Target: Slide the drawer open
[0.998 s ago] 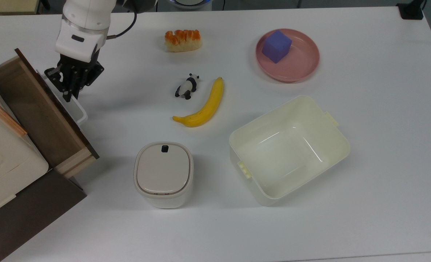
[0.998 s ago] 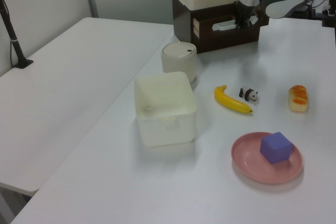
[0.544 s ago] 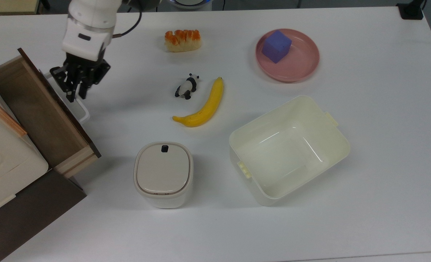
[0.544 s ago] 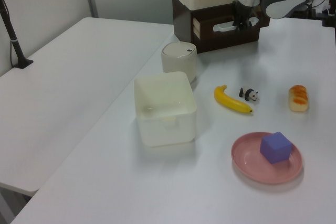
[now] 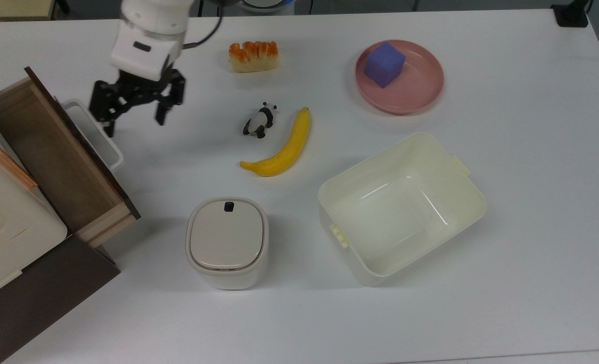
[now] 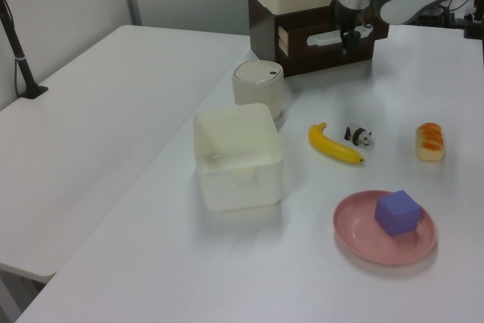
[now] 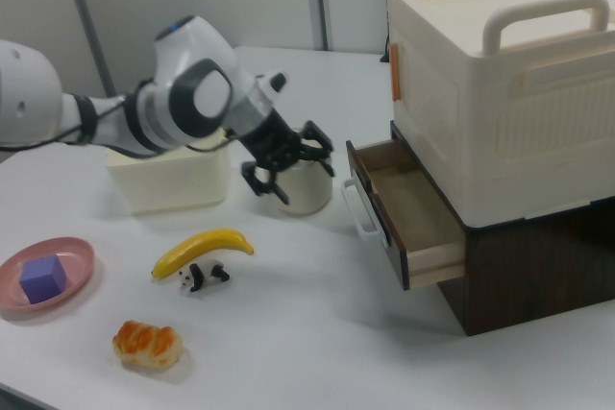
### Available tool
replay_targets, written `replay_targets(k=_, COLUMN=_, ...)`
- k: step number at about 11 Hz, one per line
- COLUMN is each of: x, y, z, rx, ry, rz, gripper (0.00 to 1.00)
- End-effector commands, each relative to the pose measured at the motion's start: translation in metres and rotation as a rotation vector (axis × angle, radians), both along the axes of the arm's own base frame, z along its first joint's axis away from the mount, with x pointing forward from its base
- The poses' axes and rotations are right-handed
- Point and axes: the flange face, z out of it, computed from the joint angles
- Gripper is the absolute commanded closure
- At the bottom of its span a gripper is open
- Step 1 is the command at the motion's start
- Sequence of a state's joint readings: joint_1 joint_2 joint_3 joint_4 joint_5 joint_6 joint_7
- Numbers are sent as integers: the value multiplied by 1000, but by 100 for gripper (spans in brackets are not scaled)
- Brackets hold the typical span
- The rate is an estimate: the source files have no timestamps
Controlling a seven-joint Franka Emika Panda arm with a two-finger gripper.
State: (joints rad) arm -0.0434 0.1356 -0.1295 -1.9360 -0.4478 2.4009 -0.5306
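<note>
Top view, drawer (image 5: 51, 151) open, fingers (image 5: 108, 128) spread (apparently clear), banana (image 5: 282, 146) nearby

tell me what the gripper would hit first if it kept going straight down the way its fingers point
Most likely bare table. The open gripper points downward, just clear of the drawer's white loop handle, with nothing under it. Depth is hard to judge, so one finger might clip the handle.

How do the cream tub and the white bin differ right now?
The cream tub is open-topped and empty; the white bin is shut by a lid. The cream tub is wider and boxy; the white bin is smaller with rounded corners. Both are pale plastic and stand upright on the table.
</note>
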Motion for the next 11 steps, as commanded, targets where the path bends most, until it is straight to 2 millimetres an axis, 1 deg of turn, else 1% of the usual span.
replay_targets(k=1, x=-6, y=44, z=40, rx=157, ry=24, rz=-188, gripper=0)
replay_targets(k=2, x=-9, y=50, z=55, rx=227, ry=51, rz=-252, gripper=0)
replay_targets(k=3, x=-12, y=57, z=76, rx=302, ry=64, rz=-343, gripper=0)
replay_targets(k=5, x=-18, y=75, z=104, rx=348, ry=74, rz=-499, gripper=0)
replay_targets(k=7, x=-27, y=80, z=122, rx=358, ry=107, rz=-620, gripper=0)
replay_targets(k=9, x=-35, y=81, z=137, rx=400, ry=104, rz=-688, gripper=0)
replay_targets(k=11, x=-44, y=79, z=144, rx=425, ry=124, rz=-722, gripper=0)
